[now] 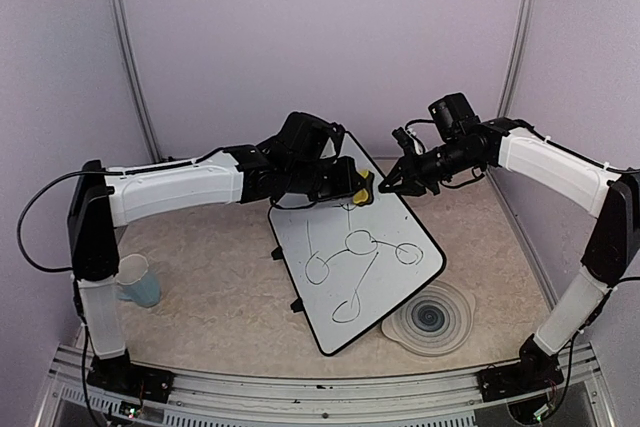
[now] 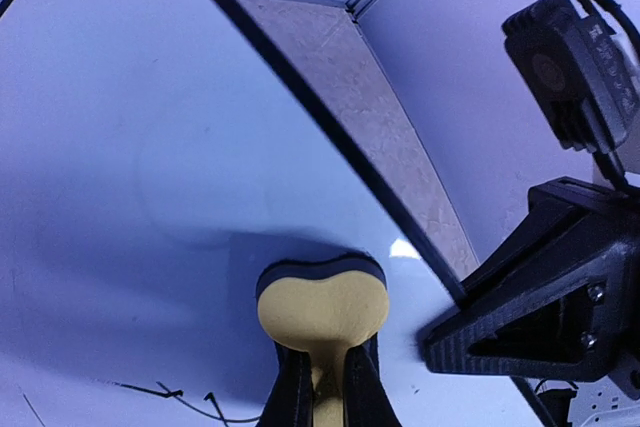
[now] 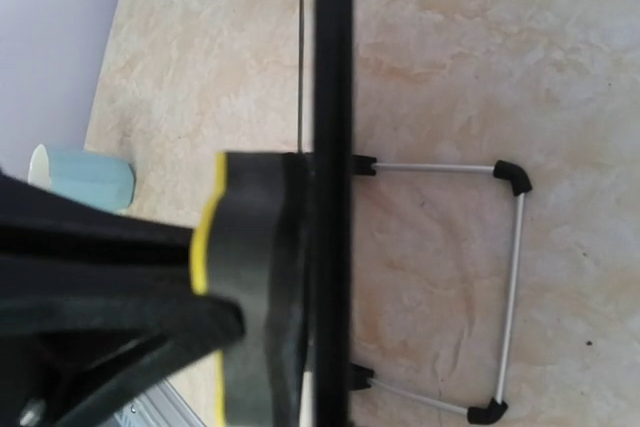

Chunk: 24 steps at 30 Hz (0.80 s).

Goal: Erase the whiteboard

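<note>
The whiteboard (image 1: 300,237) leans tilted on its stand mid-table, with black marker loops (image 1: 355,247) on its middle and lower part. My left gripper (image 1: 356,192) is shut on a yellow eraser (image 1: 363,189) with a black felt face. It presses the eraser flat on the board's upper area (image 2: 150,147), and the board fills most of the left wrist view (image 2: 322,312). My right gripper (image 1: 388,185) sits at the board's upper right edge, beside the eraser. One of its fingers (image 2: 520,317) lies over the board's face; the other is hidden. The right wrist view shows the frame (image 3: 333,47) edge-on.
A round grey ringed plate (image 1: 430,317) lies at the board's lower right corner. A pale blue cup (image 1: 138,280) stands at the left by the left arm. The board's wire stand (image 3: 515,277) rests on the table behind it. Walls close the back and sides.
</note>
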### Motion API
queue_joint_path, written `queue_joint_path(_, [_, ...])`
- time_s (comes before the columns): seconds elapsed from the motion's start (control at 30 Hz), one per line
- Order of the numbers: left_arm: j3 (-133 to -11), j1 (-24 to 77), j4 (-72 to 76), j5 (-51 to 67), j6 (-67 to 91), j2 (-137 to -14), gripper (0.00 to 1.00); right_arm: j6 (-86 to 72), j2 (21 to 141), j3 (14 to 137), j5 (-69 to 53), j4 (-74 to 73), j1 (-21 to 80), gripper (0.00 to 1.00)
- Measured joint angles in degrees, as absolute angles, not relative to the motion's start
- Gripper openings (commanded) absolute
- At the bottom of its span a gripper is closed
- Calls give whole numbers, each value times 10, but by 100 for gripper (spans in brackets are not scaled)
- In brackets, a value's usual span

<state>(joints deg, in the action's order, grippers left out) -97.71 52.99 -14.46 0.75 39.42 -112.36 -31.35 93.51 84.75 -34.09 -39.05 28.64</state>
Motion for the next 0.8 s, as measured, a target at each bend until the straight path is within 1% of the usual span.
queue_joint_path(0.27, [-852,482,-138,-31,429,-1079,0,-314,935,847,-342,-389,286,0])
queue_joint_path(0.4, [-812,461,-150,-49,434,-1072,0,-320,935,847,-343,-387,286,0])
queue_joint_path(0.6, [-830,494,-154,-72,415,-1071,0,-322,935,847,-346,-387,286,0])
queue_joint_path(0.8, [-918,565,-132,-35,398,-1088,0,-322,935,845,-350,-382,286,0])
